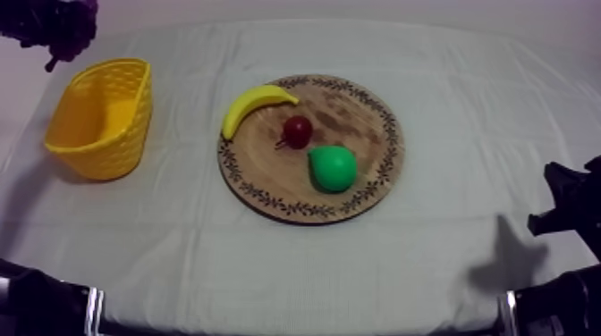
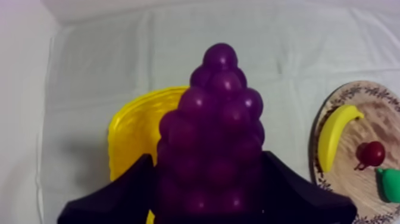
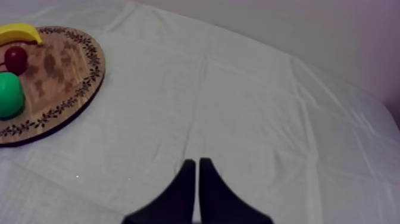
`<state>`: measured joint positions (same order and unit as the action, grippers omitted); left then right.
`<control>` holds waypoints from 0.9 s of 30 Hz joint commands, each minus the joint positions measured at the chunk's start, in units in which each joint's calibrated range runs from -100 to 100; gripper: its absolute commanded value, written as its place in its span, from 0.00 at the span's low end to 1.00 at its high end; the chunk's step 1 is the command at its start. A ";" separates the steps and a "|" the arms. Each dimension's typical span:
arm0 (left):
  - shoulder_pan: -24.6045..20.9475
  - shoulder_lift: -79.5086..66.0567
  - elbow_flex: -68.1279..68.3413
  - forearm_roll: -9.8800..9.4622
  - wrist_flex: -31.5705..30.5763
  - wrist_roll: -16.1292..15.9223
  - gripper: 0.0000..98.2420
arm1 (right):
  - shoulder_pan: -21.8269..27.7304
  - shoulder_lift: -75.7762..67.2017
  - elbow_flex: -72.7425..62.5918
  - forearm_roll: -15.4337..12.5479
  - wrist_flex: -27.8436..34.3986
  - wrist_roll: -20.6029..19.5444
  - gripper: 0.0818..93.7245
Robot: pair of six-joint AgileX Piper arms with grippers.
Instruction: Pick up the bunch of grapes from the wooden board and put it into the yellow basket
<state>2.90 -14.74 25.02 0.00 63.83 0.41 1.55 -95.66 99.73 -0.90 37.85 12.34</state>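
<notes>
Grapes (image 2: 220, 119) sat pinched in the left tool (image 2: 208, 199), one black finger pressed to each side of the bunch's broad end and its narrow tip pointing out ahead. The load was off the wooden board (image 1: 358, 107) and in the air near the yellow basket (image 1: 98, 116), whose open mouth showed just behind and below the bunch. I took that height as a way to clear the basket's wall before the drop. The banana (image 1: 255, 103), small red fruit (image 1: 297, 131) and pear (image 1: 333, 168) lay on the board. The right tool (image 3: 197, 179), fingers pressed together into a wedge, hung over bare surface, well apart from the board, presumably parked out of the way.
</notes>
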 commanded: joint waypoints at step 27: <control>-1.54 10.77 9.48 -1.33 -2.35 8.27 0.38 | -0.02 -0.01 0.04 0.00 -0.03 -0.01 0.00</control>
<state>1.34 -4.00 34.52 -1.29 61.45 8.63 1.55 -95.66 99.73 -0.90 37.85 12.35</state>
